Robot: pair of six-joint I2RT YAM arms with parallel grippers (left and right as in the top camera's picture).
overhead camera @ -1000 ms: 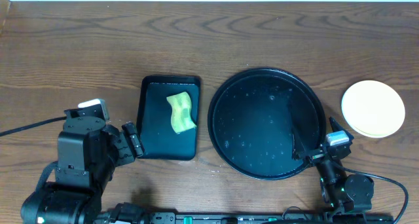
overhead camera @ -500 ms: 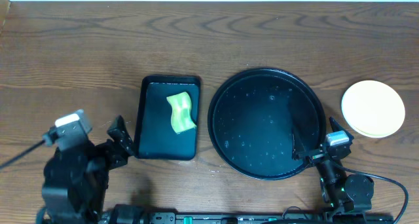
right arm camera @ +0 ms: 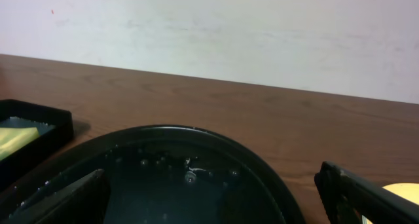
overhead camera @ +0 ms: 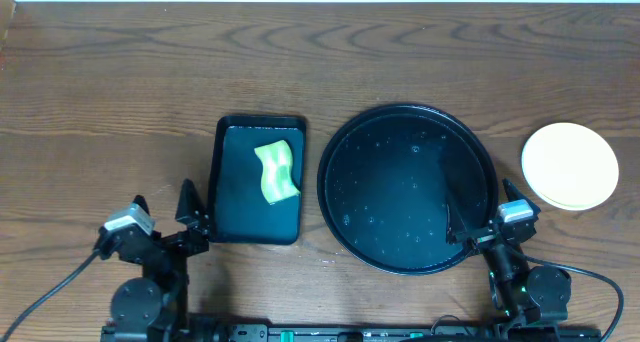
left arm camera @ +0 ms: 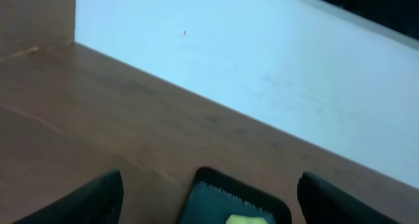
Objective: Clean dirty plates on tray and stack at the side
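Overhead, the wooden table [overhead camera: 120, 82] carries two trays side by side. The round black tray [overhead camera: 400, 182] sits right of centre, its dark floor speckled with water droplets. Just to its left, apart from it by a narrow strip of wood, lies a smaller rectangular teal tray [overhead camera: 235, 197] with a yellow-green sponge [overhead camera: 278, 172] resting in its upper right part.

The plates [overhead camera: 570, 165] lie on the bare wood to the right of the black tray, near it but not touching. A pale yellow one shows on top, with a thin edge of another showing beneath; how many are stacked there cannot be told.

The left gripper [overhead camera: 162, 202] sits at the near edge of the table, just left of the teal tray's lower left corner. Its fingers are spread wide and grasp nothing; its wrist camera shows the teal tray and a bit of the sponge between the two dark tips, with a pale wall [left arm camera: 262, 60] behind.

The right gripper [overhead camera: 478, 204] sits at the black tray's lower right. Its fingers also stand wide apart with nothing between them, one of them reaching over the tray's rim; whether it touches the tray cannot be told.
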